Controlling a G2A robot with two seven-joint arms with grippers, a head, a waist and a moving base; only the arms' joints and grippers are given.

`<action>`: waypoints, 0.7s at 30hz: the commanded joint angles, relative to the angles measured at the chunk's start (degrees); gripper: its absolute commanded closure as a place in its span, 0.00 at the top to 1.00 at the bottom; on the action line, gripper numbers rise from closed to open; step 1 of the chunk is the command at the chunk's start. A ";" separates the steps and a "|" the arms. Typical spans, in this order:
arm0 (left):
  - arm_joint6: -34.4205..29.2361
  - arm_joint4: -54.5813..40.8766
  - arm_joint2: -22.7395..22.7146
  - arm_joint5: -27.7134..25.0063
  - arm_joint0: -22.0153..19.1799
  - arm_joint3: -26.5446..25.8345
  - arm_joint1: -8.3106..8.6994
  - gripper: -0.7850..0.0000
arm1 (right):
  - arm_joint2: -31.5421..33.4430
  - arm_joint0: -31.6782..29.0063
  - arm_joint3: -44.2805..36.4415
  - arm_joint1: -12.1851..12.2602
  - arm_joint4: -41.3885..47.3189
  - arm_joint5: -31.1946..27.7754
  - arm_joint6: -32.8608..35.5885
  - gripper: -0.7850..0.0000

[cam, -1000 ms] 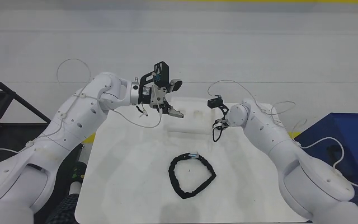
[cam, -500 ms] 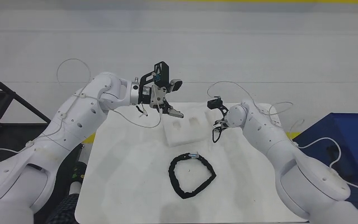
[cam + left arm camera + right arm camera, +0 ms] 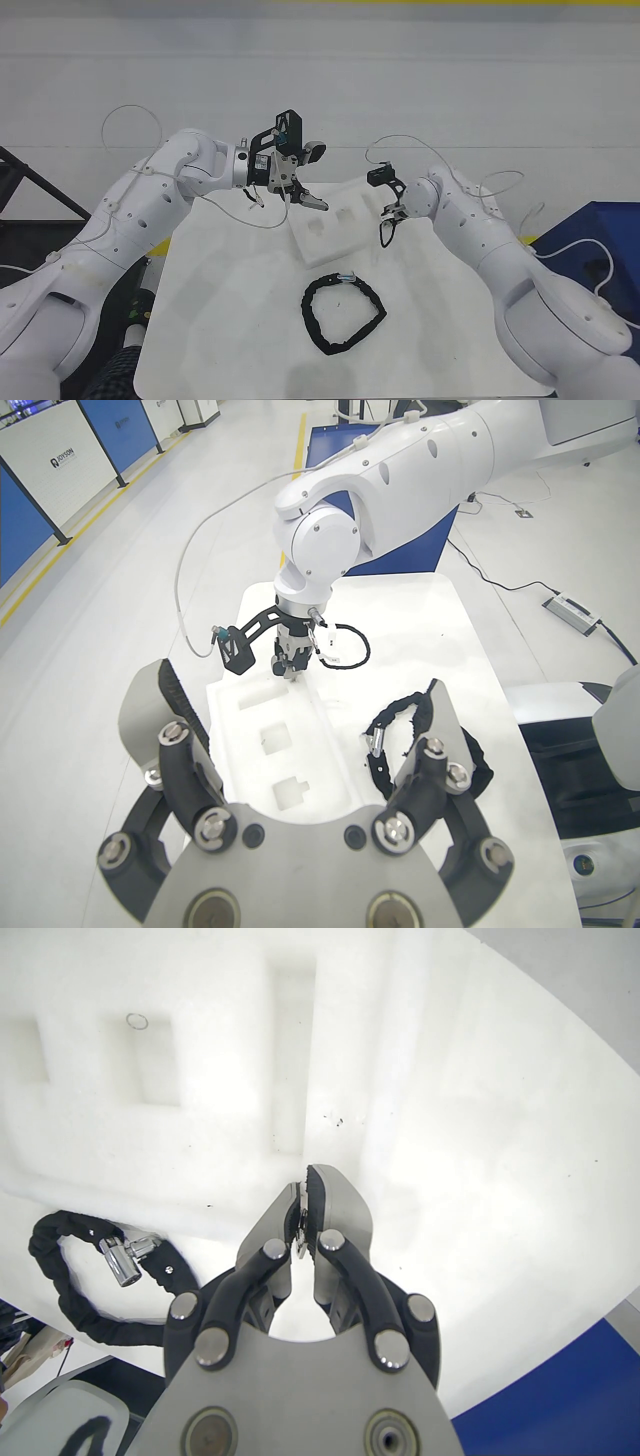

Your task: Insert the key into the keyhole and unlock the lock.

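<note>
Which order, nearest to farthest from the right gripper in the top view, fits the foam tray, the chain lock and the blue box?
1. foam tray: directly beside the right gripper, on the far part of the table.
2. chain lock: mid-table, closer to the robot's body.
3. blue box: off the table, at the view's right edge.

A white table (image 3: 210,330) carried two things — a white foam tray (image 3: 345,240) with square recesses and, near it, a black chain lock (image 3: 309,310).
</note>
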 commanded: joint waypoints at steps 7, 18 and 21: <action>0.00 0.00 0.00 0.00 0.00 0.00 0.00 1.00 | -0.01 -0.48 -3.79 0.78 -4.97 4.82 2.14 0.00; 0.00 0.00 0.00 0.00 0.00 0.00 0.00 1.00 | 2.55 -1.32 -6.06 1.70 -4.54 2.32 3.24 0.00; 0.00 0.00 0.00 0.00 0.00 0.00 0.00 1.00 | 4.35 -1.03 -7.20 2.58 -3.27 -0.37 3.72 0.00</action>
